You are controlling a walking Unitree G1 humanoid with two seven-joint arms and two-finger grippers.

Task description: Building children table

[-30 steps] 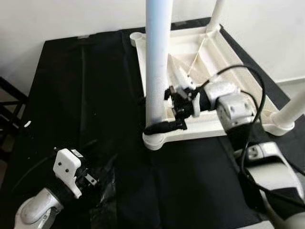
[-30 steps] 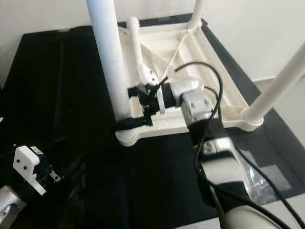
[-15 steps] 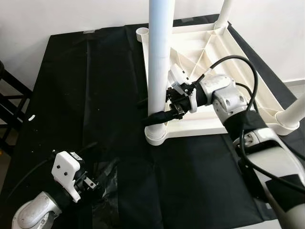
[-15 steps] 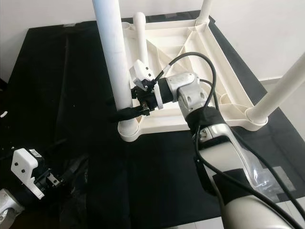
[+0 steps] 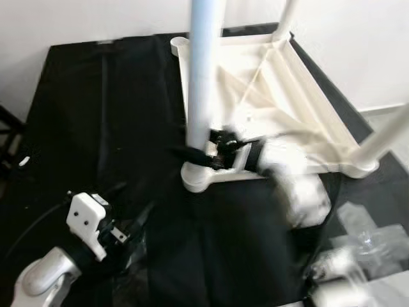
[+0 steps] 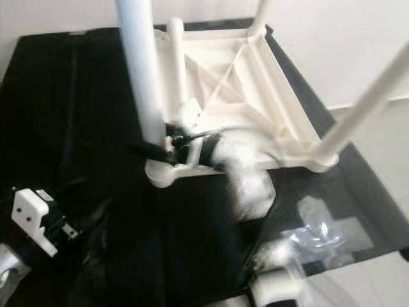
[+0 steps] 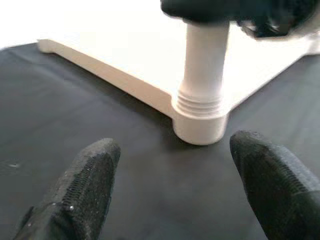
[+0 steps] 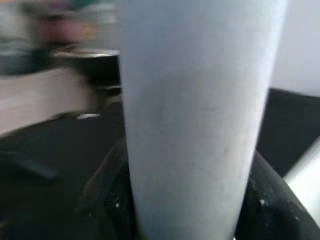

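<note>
A white children's table [image 5: 281, 83] lies upside down on a black cloth [image 5: 96, 115]. Its near-left leg [image 5: 201, 70] stands upright in its corner socket [image 5: 201, 178]. My right gripper [image 5: 206, 153] is shut around the base of that leg, and black fingers [image 8: 105, 195] show on either side of the leg [image 8: 200, 115] in the right wrist view. The right arm is blurred. Two more legs stand at the far right [image 5: 286, 16] and near right [image 5: 383, 137] corners. My left gripper [image 7: 175, 200] hovers open low over the cloth at the near left, facing the socket [image 7: 200, 120] from a short distance.
A crumpled clear plastic bag [image 6: 319, 233] lies on the cloth at the near right. A white wall [image 5: 96, 19] runs behind the cloth. The bare floor [image 6: 390, 147] begins past the cloth's right edge. A dark frame [image 5: 7, 125] stands at the far left.
The camera has shifted. My right arm is now motion-blurred, with its elbow lower, and the gripper is still on the leg's base. The left arm has barely moved.
</note>
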